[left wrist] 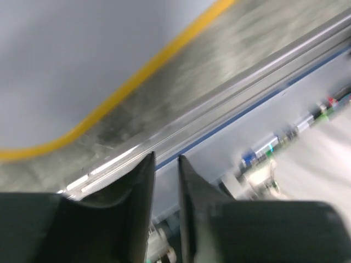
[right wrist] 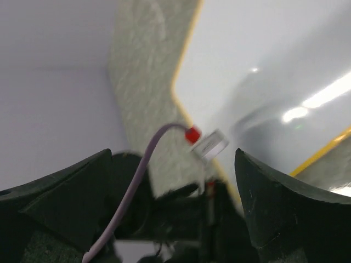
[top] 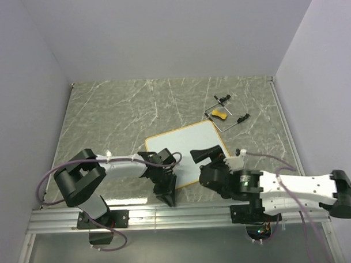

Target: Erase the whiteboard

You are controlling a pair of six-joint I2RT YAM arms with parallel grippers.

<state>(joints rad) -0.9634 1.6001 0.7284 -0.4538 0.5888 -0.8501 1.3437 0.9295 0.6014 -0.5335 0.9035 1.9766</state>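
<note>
The whiteboard [top: 184, 144] lies flat mid-table, white with a thin yellow rim, and its face shows no marks. Its near left corner fills the upper left of the left wrist view [left wrist: 82, 60], and its surface spreads across the right wrist view [right wrist: 263, 66]. My left gripper [top: 168, 195] hangs past the board's near edge and points at the table's front rail. Its jaws [left wrist: 165, 158] stand a narrow gap apart with nothing between them. Over the board's near right part, my right gripper [top: 200, 164] is wide open and empty [right wrist: 173, 181].
A small yellow eraser [top: 219, 114] lies inside a thin black wire stand [top: 228, 109] at the back right. The metal rail [left wrist: 230, 104] runs along the table's near edge. Grey walls close in the table. The left arm's purple cable [right wrist: 137, 175] crosses the right wrist view.
</note>
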